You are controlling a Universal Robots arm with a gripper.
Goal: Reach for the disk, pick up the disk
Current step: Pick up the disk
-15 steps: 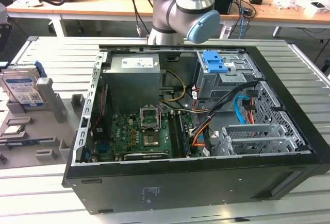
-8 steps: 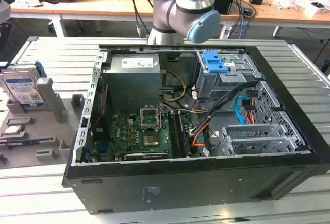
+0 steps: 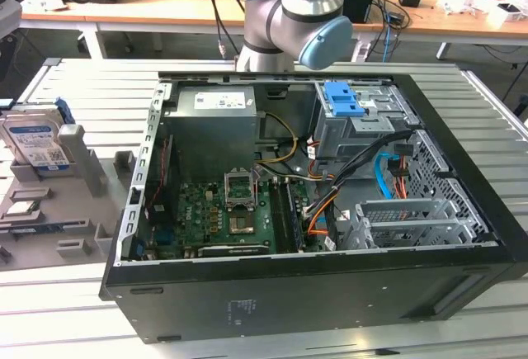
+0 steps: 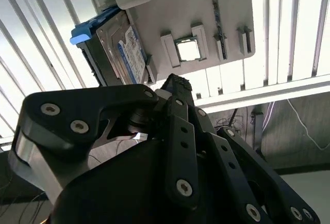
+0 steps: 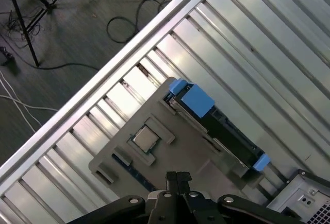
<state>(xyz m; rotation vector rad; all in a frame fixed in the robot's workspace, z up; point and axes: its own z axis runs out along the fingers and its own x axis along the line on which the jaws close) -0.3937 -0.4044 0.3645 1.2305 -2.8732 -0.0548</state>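
The claw (image 5: 173, 176), closed on nothing, is seen apart from the grey fixture (image 5: 178, 154). In it the disk (image 5: 198, 100) is stood on edge and a chip (image 5: 146, 139) is laid flat. Farther off, an open computer case (image 3: 289, 301) is filled with boards and cables.

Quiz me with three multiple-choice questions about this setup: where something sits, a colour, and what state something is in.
1. Where is the disk?
A) inside the computer case
B) propped in the grey fixture, at the exterior view's left of the case
C) on the wooden desk

2. What colour are the disk's side rails?
A) red
B) green
C) blue

3. What does the gripper hold?
A) nothing
B) the disk
C) a screwdriver

Answers:
1 B: the disk leans in the fixture beside the case.
2 C: blue shows in both wrist views.
3 A: its fingertips meet bare, apart from the disk.
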